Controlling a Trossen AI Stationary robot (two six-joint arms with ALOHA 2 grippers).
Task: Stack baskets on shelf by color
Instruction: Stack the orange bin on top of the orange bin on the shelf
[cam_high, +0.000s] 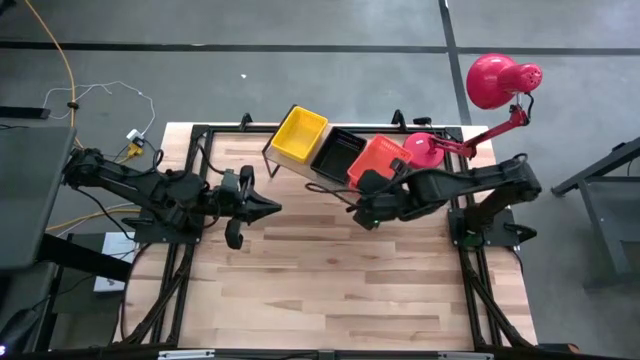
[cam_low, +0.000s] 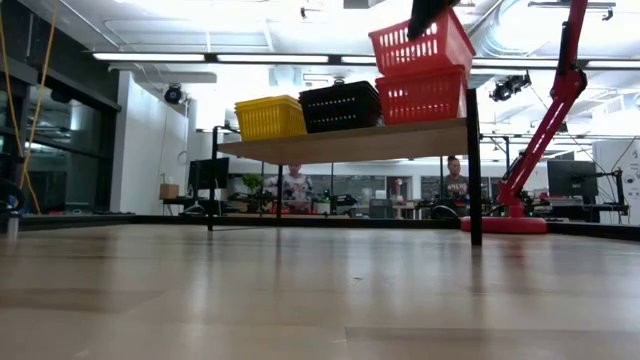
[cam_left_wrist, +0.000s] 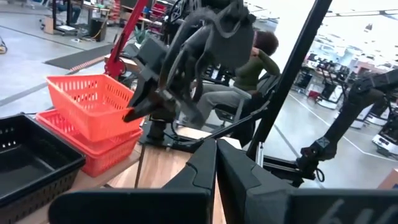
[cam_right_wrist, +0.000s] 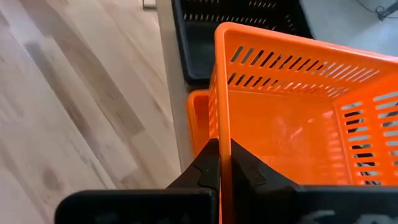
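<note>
The light wooden shelf carries a yellow basket, a black basket and an orange-red basket side by side. A second orange-red basket sits tilted above the orange-red one and is held by my right gripper, which is shut on it. My left gripper hovers shut over the table to the left of the shelf and touches nothing. My right gripper pinches the upper orange-red basket by the rim of one wall, one finger inside the basket and one outside. The fingers come slanting down from the table's right and near side. The basket is tilted, its gripped side raised and its low end dipping into the basket below.
A red desk lamp stands at the shelf's right end, its base on the table. The plank table in front of the shelf is bare wood. Black frame rails run along the table's sides. People sit in the room beyond.
</note>
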